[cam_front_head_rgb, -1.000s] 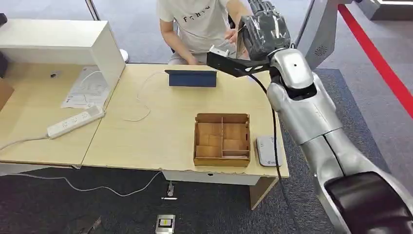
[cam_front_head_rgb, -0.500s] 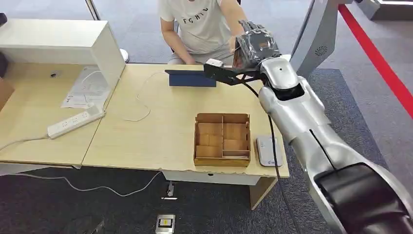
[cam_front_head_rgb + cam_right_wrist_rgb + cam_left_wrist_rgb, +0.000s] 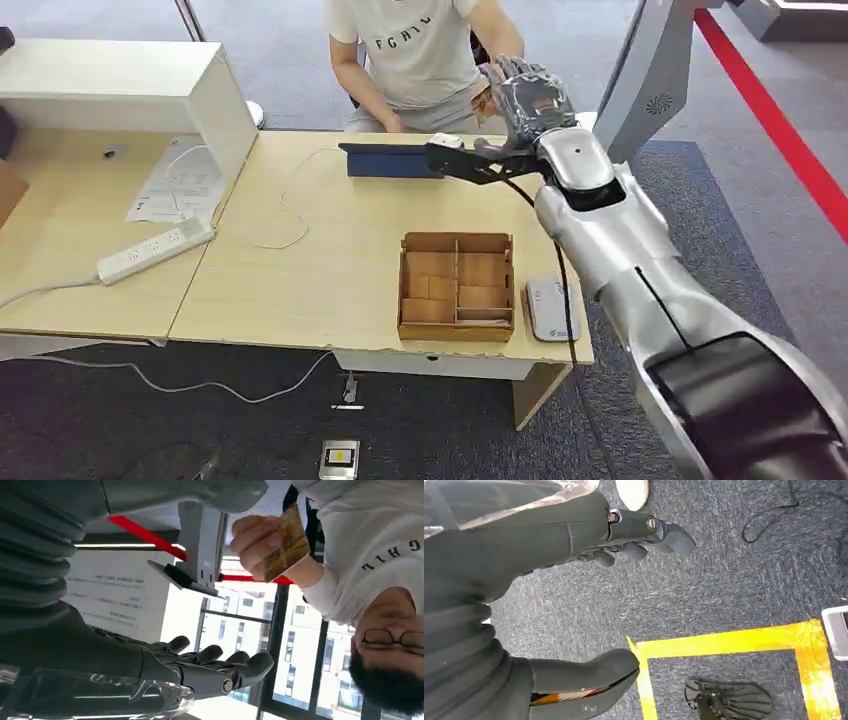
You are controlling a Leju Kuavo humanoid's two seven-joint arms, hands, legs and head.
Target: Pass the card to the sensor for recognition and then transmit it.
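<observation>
the left hand (image 3: 624, 535) hangs over the carpet, fingers loosely apart, holding nothing. on the table, left to right in the head view: the blue tablet stand (image 3: 392, 160), the cardboard box (image 3: 457, 285) and the white sensor (image 3: 551, 308) just beside the box. the right hand (image 3: 530, 95) has dropped from its raised reach a second ago and now sits lower, near the table's far edge, fingers spread and empty. the card (image 3: 287, 540) is pinched in the person's hand (image 3: 257, 542), apart from the robot's fingers. i judge the handover done and the arm retreating, so the task looks nearly finished.
</observation>
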